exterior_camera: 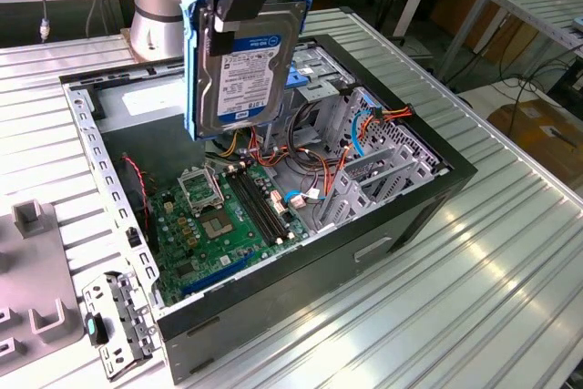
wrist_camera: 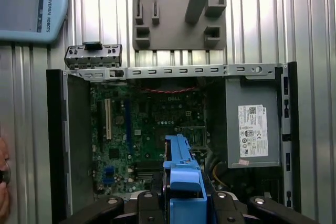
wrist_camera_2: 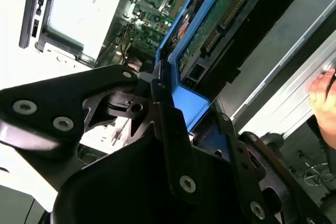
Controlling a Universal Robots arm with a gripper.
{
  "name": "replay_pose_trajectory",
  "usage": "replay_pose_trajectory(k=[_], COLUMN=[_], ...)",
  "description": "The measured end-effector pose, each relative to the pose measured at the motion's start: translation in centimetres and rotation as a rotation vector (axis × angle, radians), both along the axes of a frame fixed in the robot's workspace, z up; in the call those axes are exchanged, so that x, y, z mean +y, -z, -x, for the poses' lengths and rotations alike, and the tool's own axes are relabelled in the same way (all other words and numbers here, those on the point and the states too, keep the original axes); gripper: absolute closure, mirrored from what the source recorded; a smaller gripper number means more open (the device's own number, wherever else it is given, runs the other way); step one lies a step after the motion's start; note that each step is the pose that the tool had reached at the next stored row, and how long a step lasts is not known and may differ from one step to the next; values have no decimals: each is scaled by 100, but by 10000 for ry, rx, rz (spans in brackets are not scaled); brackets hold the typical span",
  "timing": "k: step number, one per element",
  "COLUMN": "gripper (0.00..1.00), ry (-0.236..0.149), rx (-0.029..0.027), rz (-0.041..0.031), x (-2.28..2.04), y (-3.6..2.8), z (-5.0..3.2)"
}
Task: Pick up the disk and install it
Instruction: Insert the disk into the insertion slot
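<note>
The pincer (exterior_camera: 223, 25) is clamped on the disk (exterior_camera: 241, 70), its black fingers pressed against the drive's two sides. The disk hangs on edge above the open computer case (exterior_camera: 383, 225), clear of everything inside it. Its white label faces the exterior view and its blue carrier rails run along its edges. In the second wrist view the drive's green circuit-board side shows.

Directly under the disk, inside the case, are bundled cables and a metal drive cage (exterior_camera: 319, 75). The green motherboard (exterior_camera: 219, 225) lies flat on the case floor. The grey power-supply box (wrist_camera: 252, 129) sits in a corner of the case.

The case rests on the ribbed metal tabletop (exterior_camera: 510, 298). Just outside the case lie a loose metal bracket (exterior_camera: 118, 321) and a grey fixture block (exterior_camera: 36, 261). A person's hand (wrist_camera_2: 325, 98) appears beyond the case's outer wall.
</note>
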State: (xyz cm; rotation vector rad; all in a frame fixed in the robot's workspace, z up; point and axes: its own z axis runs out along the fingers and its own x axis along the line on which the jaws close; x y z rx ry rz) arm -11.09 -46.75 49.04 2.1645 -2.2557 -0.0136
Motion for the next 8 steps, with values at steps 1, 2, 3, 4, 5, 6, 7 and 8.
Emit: replay_pose_trajectory(k=[1,2,3,4,5,6,7,8], gripper=[63,63,63,63,63,63,63,63], ry=[0,0,0,0,1,0,-1,-1], rx=[0,1,1,0,0,1,1,1], rz=[0,1,0,1,0,1,1,1], x=[-4,-7,-10,-14,-17,-19,-21,-23], y=[1,1,2,3,4,5,5,6], z=[-42,-68,-102,-162,-199,-230,-263,-293])
